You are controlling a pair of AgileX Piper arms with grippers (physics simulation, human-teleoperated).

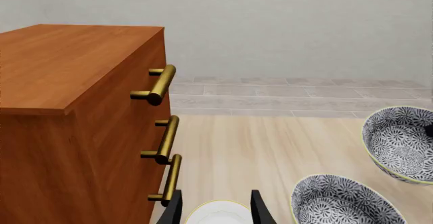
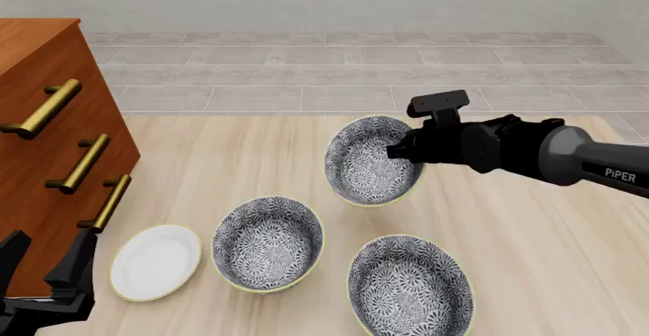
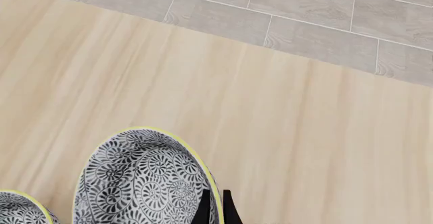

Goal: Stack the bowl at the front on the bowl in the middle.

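The bowl at the front [image 2: 371, 161] is pinched at its rim by the right gripper [image 2: 394, 152] and tilted, beyond the bowl in the middle [image 2: 267, 242]. Rigid, glazed, likely slippery and breakable, so the rim is judged the best purchase. The left gripper [image 2: 45, 267] is spread, empty.

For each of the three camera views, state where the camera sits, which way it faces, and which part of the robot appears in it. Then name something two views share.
Front: fixed above and behind the arms, facing forward and down; shows the right pincer holding the tilted bowl and the left pincer.
Left wrist: behind the left pincer, over the white plate, facing the back wall.
Right wrist: behind the right pincer, facing the table.
Shared: both wrist views show the tilted bowl.
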